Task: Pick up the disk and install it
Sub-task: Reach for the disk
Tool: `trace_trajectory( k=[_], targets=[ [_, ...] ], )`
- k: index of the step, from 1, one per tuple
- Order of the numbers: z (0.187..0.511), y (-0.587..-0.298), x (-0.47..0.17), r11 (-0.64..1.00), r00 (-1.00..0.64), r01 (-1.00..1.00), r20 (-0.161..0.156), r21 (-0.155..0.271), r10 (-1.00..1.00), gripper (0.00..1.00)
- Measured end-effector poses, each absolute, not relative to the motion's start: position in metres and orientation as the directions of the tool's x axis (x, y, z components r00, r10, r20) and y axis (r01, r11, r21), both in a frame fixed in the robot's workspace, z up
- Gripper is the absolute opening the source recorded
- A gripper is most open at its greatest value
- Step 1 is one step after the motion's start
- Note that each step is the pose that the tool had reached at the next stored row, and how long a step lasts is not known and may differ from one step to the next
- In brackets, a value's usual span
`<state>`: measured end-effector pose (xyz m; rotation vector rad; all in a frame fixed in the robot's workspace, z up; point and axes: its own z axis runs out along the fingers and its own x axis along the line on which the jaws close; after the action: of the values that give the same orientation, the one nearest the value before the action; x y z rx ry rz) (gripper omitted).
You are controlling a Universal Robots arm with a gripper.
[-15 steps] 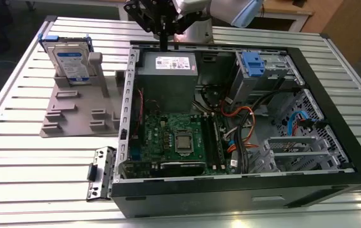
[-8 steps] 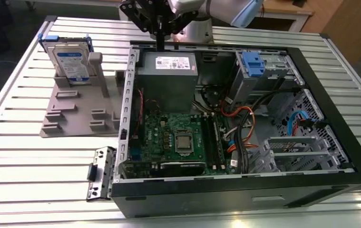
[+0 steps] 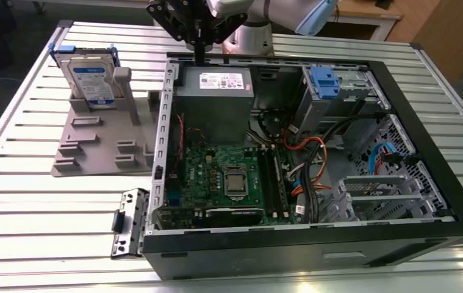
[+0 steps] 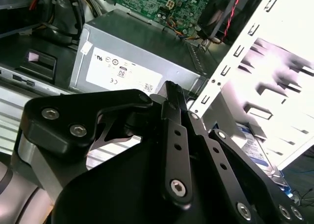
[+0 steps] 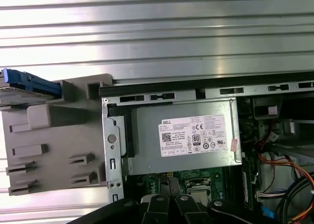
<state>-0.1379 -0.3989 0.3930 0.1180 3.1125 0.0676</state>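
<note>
Silver, blue-framed disk (image 3: pixel 90 79) stands upright in the grey plastic holder (image 3: pixel 93 143), just off the open black computer case (image 3: pixel 430 146) on the exterior view's left. Black claw (image 3: pixel 200 56) hangs above that case's rim, closed up on nothing, with the disk leftward of it in that view.

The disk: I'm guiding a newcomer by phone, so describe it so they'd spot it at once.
To the exterior view's left of the open computer case, a grey plastic stand sits on the slatted table. The disk stands upright in it. Unlike the grey box with a white sticker inside the case, it is slim, silver and framed in blue.
</note>
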Motion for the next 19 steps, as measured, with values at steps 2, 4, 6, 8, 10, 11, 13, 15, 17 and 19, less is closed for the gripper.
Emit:
trace_trajectory(
  k=[2,4,6,8,10,11,13,15,17,19],
  targets=[
    [0.393,-0.399,-0.140,0.996,-0.997,0.075,-0.025,0.044,0.076,0.10],
    [0.393,-0.399,-0.141,0.996,-0.997,0.075,-0.024,0.044,0.076,0.10],
    [0.393,-0.399,-0.143,0.996,-0.997,0.075,-0.024,0.044,0.076,0.10],
    [0.393,-0.399,-0.145,0.996,-0.997,0.075,-0.024,0.044,0.076,0.10],
    [0.393,-0.399,-0.147,0.996,-0.997,0.075,-0.025,0.044,0.076,0.10],
    [0.392,-0.399,-0.148,0.996,-0.997,0.075,-0.024,0.044,0.076,0.10],
    [0.392,-0.399,-0.149,0.996,-0.997,0.075,-0.024,0.044,0.076,0.10],
    [0.392,-0.399,-0.152,0.996,-0.997,0.075,-0.024,0.044,0.076,0.10],
    [0.392,-0.399,-0.154,0.996,-0.997,0.075,-0.025,0.044,0.076,0.10],
    [0.392,-0.399,-0.158,0.996,-0.997,0.075,-0.025,0.044,0.076,0.10]
  ],
)
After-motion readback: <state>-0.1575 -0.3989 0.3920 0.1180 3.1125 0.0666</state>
